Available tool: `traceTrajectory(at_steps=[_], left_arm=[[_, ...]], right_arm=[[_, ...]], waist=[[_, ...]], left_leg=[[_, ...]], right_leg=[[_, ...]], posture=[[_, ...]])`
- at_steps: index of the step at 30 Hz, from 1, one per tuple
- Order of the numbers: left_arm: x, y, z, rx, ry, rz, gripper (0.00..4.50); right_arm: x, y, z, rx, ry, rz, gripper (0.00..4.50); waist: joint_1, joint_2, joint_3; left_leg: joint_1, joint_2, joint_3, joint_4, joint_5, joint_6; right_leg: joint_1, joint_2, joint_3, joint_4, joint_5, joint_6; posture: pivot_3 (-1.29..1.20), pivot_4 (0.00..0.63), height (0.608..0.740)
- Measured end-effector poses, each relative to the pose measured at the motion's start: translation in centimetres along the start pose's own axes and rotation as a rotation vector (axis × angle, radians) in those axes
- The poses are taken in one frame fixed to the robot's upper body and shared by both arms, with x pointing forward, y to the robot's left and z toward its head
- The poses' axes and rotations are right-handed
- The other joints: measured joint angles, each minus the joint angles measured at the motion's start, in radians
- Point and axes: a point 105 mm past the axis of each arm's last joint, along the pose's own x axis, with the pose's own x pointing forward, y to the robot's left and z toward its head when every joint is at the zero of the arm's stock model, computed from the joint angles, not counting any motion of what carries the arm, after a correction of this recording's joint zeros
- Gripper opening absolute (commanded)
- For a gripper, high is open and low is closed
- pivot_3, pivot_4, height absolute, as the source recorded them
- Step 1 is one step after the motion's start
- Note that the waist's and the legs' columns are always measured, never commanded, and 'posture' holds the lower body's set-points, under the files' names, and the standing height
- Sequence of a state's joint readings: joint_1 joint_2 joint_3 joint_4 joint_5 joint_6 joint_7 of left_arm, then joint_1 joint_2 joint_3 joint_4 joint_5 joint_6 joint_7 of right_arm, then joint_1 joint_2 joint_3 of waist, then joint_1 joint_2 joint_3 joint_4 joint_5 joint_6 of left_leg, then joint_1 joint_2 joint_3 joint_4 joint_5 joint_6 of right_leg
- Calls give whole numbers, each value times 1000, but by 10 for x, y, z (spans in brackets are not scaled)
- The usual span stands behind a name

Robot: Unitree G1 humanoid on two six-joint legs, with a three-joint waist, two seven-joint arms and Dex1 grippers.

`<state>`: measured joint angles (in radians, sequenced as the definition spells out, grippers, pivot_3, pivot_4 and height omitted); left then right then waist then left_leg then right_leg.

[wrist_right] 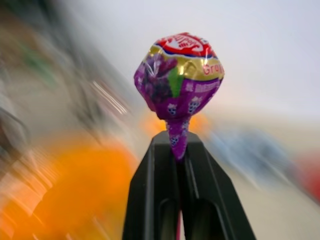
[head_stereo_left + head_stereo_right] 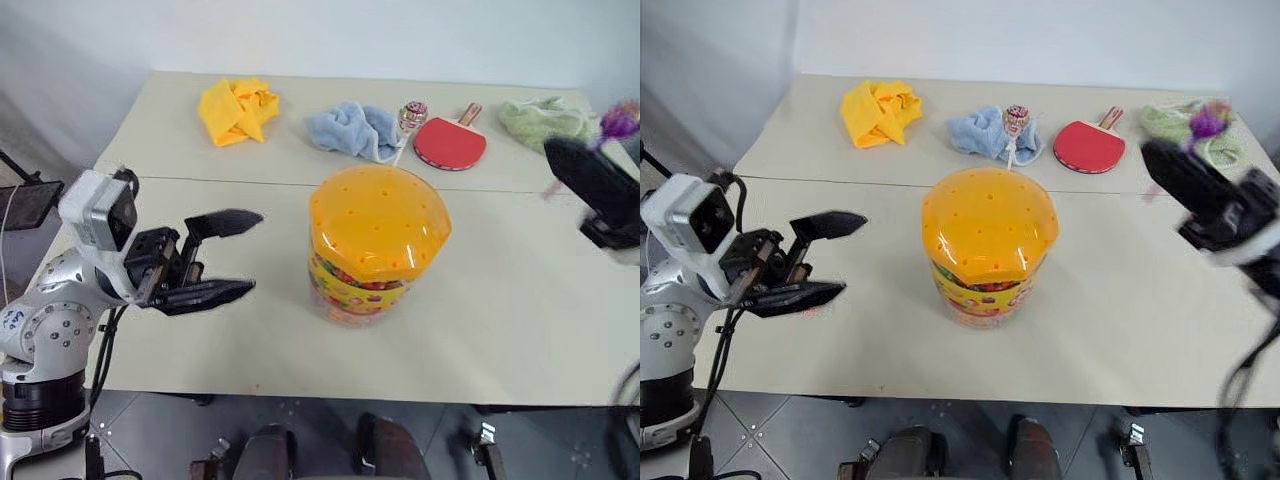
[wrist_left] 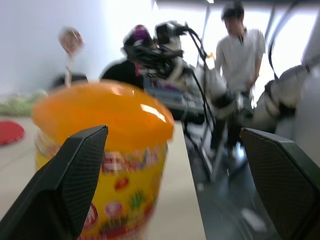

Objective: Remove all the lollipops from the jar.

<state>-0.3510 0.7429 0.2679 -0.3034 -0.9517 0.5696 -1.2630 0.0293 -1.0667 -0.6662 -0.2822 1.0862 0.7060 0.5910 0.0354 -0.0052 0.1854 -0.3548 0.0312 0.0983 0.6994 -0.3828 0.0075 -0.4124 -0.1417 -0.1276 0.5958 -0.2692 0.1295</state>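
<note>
Right gripper (image 1: 177,145) has its jaws clamped on a purple lollipop (image 1: 178,82), held up off to the right of the jar (image 2: 375,245) mid-bench. Left gripper (image 2: 240,255) waits beside the jar, jaws spread wide. Another lollipop (image 2: 1015,122) stands in the lid.

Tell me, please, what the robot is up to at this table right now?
It is pulling lollipops out of the jar, which stands mid-table with its orange lid on. The right claw is shut on a purple grape lollipop, held up off to the right of the jar. The left claw waits open beside the jar. One pinkish lollipop still sticks up from the lid's far side, in front of the blue cloth and red paddle.
</note>
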Motion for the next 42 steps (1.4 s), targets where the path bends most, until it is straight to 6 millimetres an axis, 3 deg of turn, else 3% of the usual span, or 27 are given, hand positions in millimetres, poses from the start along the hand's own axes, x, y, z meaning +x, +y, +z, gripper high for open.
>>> traceTrajectory(at_steps=[3,5,10,13,17,20,21,23,25,28,35,42], left_arm=[[3,-3,-9,-2,37,-46,4500],[4,-3,-12,7,51,-60,4500],[7,-1,-12,17,47,-71,4500],[7,0,-12,15,37,-67,4500],[8,1,-12,14,32,-53,4500],[8,4,-10,15,14,-23,4500],[7,6,-8,19,-4,-3,4500],[4,16,0,19,-94,87,4500],[0,24,6,4,-157,157,4500],[-8,36,9,-75,-246,258,4500],[-5,40,10,-172,-321,278,4500],[0,40,9,-177,-330,259,4500]], right_arm=[[-27,-36,-72,-35,447,-207,28],[-39,-46,-100,-21,602,-273,28],[-46,-43,-128,-67,720,-228,28],[-49,-37,-141,-43,750,-177,727],[-49,-34,-142,-17,724,-122,2014],[-39,-31,-120,-47,561,-43,2977],[-33,-30,-105,-66,470,-4,2977],[-18,-13,-47,-125,189,156,2977],[-8,6,-9,-157,40,257,2977],[12,43,27,-157,-121,417,2977],[78,93,65,-39,-268,546,2977],[115,116,60,15,-192,587,2977]], waist=[[-9,0,0],[-17,0,0],[-22,3,-2],[-16,3,-2],[-8,3,-2],[-10,3,-2],[-11,4,-2],[-17,5,-2],[-18,4,-2],[-18,4,-2],[-11,3,-2],[-15,3,-2]], left_leg=[[0,0,4,0,1,1],[1,1,6,1,1,1],[2,1,7,0,1,1],[2,1,7,1,1,1],[2,1,6,1,1,1],[2,0,7,1,1,1],[2,1,7,1,1,1],[3,1,7,1,1,1],[3,2,5,1,1,1],[3,3,-1,2,1,1],[0,1,-1,4,1,0],[-1,1,-2,4,0,0]], right_leg=[[0,0,2,-3,0,0],[0,0,5,-2,0,0],[0,0,6,-1,0,0],[0,0,6,-2,0,1],[0,0,6,-3,0,1],[0,1,6,-3,1,1],[0,1,6,-3,1,1],[0,1,7,-2,1,1],[1,2,6,0,1,1],[1,2,6,1,1,1],[-1,1,4,3,1,1],[-1,1,1,4,1,1]], posture=[[0,150,740],[0,150,740],[0,150,740],[0,150,740],[0,150,740],[0,150,740],[0,150,740],[0,150,740],[0,150,740],[0,150,740],[0,150,740],[0,150,740]])
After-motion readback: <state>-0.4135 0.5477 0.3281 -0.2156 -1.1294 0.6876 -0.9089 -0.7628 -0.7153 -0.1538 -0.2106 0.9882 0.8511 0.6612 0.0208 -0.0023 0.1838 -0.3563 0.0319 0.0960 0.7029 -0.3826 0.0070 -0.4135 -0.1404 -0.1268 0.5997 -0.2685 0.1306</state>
